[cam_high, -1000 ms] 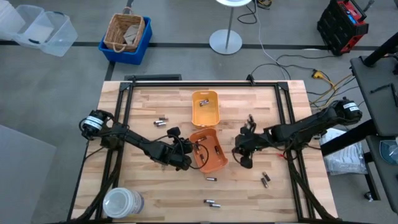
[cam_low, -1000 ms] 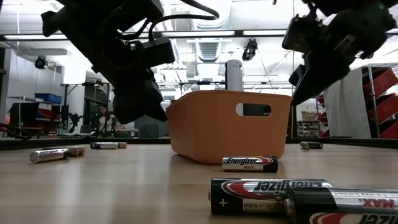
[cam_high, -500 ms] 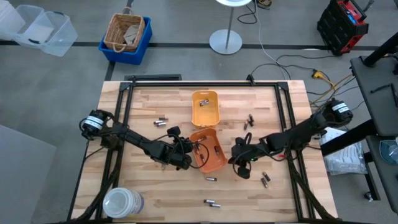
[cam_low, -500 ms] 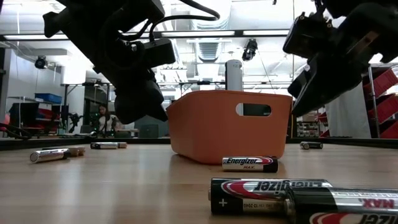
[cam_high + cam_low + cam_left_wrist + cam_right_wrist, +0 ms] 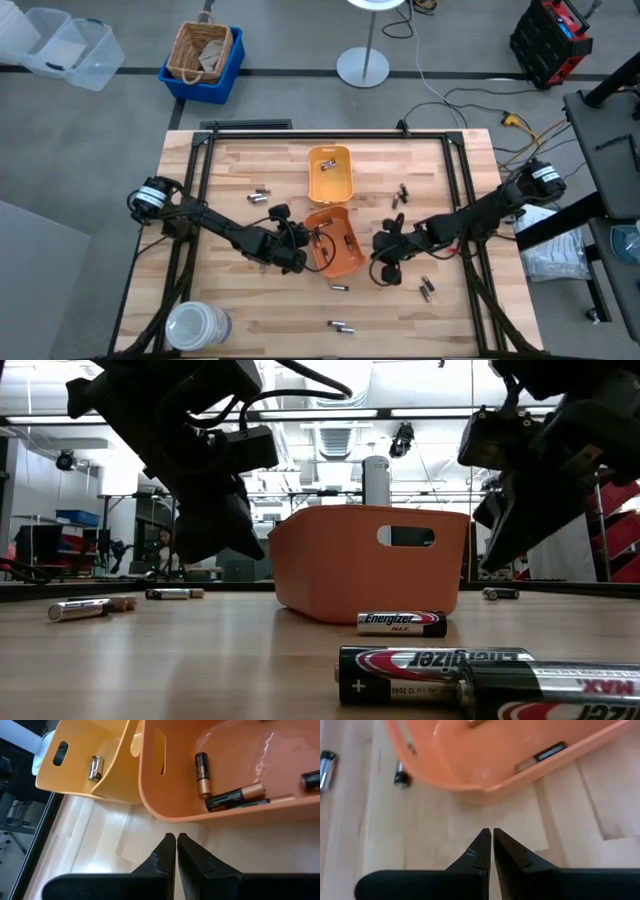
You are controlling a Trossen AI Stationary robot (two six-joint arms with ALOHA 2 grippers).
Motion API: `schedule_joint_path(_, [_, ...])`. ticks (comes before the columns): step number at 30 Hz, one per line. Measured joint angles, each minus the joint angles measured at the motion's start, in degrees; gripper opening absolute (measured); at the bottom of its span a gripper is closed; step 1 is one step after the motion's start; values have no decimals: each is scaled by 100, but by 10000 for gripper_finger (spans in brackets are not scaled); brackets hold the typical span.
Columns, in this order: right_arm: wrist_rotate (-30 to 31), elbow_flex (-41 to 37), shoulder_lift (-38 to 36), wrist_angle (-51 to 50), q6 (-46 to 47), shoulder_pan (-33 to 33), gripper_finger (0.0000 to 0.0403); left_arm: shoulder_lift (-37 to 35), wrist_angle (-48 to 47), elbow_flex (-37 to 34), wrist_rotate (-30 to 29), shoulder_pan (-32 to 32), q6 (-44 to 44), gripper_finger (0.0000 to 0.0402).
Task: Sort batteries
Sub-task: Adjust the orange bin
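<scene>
The left gripper (image 5: 296, 262) is hovering just beside the left wall of the orange tray (image 5: 349, 262), its fingers (image 5: 165, 851) pressed together and holding nothing. The right gripper (image 5: 381, 272) is hanging near the tray's opposite side, above bare table (image 5: 240, 320), its jaws likewise closed and empty in the right wrist view.

Location of the batteries:
- Several are lying inside the orange tray, including a copper-and-black cell (image 5: 202, 773) and a longer one (image 5: 235, 797) touching it against the near wall.
- One is lying in the yellow-orange tray (image 5: 330, 186), seen in the left wrist view as a silver cell (image 5: 95, 768).
- Loose cells are lying on the wood: one (image 5: 339, 288) just in front of the orange tray, a pair (image 5: 341, 326) near the front edge, two (image 5: 427, 289) close to the right gripper, some (image 5: 399, 194) right of the yellow-orange tray, and some (image 5: 259, 194) left of it.

Handling judgement: each battery is likely rigid, dense for its size and smooth-skinned, so it will probably roll and slip under a glancing touch. Grip is best taken across the barrel at mid-length, with the fingers straddling the axis. Either gripper will need to open before descending.
</scene>
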Motion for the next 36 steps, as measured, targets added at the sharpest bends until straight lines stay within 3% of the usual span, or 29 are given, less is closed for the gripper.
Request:
schedule_joint_path(11, [90, -4, 208, 822, -330, -67, 12, 138, 675, -7, 14, 57, 443, 0])
schedule_joint_path(36, [-136, 2, 313, 949, -395, 29, 12, 387, 729, 2, -138, 191, 478, 0])
